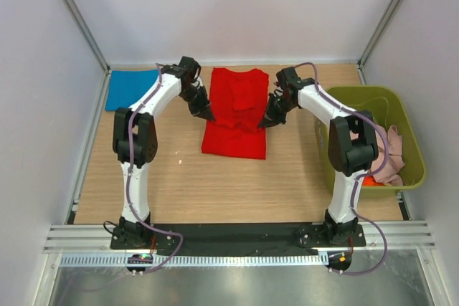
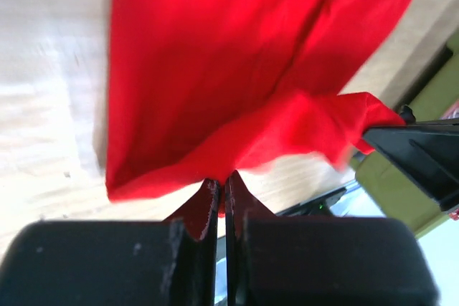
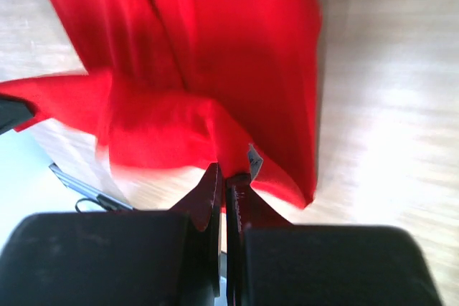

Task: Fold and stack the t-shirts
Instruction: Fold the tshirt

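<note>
Bright red soft cloth t-shirt (image 1: pixel 235 116) is in both our grips. Our left hand (image 2: pixel 222 190) is pinched tight on a raised fold of its left edge. Our right hand (image 3: pixel 226 179) is clamped the same way on its right edge.

The rest of the shirt lies spread on the pale wooden tabletop (image 1: pixel 215 184), midway between our two arms. We judge it light, limp and quick to wrinkle. It will sag wherever it goes unsupported, so matching holds on opposite side edges suit it.

Further out, a folded blue cloth t-shirt (image 1: pixel 133 89) lies at the far left, well apart. On the right stands an olive-green plastic bin (image 1: pixel 412 177), holding a crumpled pale pink t-shirt (image 1: pixel 391 157) and a scrap of an orange t-shirt (image 1: pixel 370 181). Only the red shirt lies between our hands. Only our right elbow, overlapping the bin's rim from above, looks crowded.
</note>
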`<state>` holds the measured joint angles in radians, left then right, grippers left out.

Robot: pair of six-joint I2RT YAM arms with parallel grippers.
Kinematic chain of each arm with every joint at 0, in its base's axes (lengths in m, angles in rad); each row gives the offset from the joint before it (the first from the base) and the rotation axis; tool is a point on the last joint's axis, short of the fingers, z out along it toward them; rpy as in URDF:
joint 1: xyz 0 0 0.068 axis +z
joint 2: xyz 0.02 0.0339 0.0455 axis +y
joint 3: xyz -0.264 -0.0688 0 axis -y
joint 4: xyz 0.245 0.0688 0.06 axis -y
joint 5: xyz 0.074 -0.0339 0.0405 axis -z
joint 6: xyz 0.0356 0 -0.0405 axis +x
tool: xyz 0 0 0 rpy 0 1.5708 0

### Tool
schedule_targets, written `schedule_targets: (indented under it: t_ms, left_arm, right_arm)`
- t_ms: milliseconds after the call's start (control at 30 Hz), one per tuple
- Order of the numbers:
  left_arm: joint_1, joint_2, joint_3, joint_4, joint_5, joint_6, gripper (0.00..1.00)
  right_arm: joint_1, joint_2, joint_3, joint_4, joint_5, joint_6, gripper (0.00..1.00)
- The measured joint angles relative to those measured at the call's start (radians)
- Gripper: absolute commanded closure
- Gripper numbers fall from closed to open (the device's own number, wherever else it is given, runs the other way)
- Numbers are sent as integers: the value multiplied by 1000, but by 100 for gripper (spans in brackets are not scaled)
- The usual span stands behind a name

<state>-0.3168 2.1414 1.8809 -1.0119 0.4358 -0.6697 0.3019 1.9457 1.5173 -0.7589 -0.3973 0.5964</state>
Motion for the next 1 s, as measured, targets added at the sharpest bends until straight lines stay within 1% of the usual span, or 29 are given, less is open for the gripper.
schedule_targets:
  t_ms: [100,267,567,733,833,867,933,1000]
  left_arm:
    - [15,59,61,-14,0,0,100]
    - [24,98,68,-18,2,-6,98]
    - [25,136,76,9,13,-28,98]
    - [26,141,95,27,13,-39,97]
    - [28,159,123,28,13,-41,92]
    - [29,168,132,27,14,-42,87]
    - [31,185,144,27,13,-48,82]
    - [34,199,146,28,9,-54,80]
  right_arm:
    - [-24,67,74,-26,-3,-15,99]
    - [-53,149,150,-55,-10,-26,99]
    - [-71,177,182,-79,-28,-41,99]
    - [-76,213,230,-79,-45,-45,99]
    - [-80,240,243,-78,-51,-45,95]
    - [-82,249,246,-79,-51,-45,95]
    - [-84,268,255,-82,-51,-45,92]
    - [-87,286,266,-84,-51,-46,92]
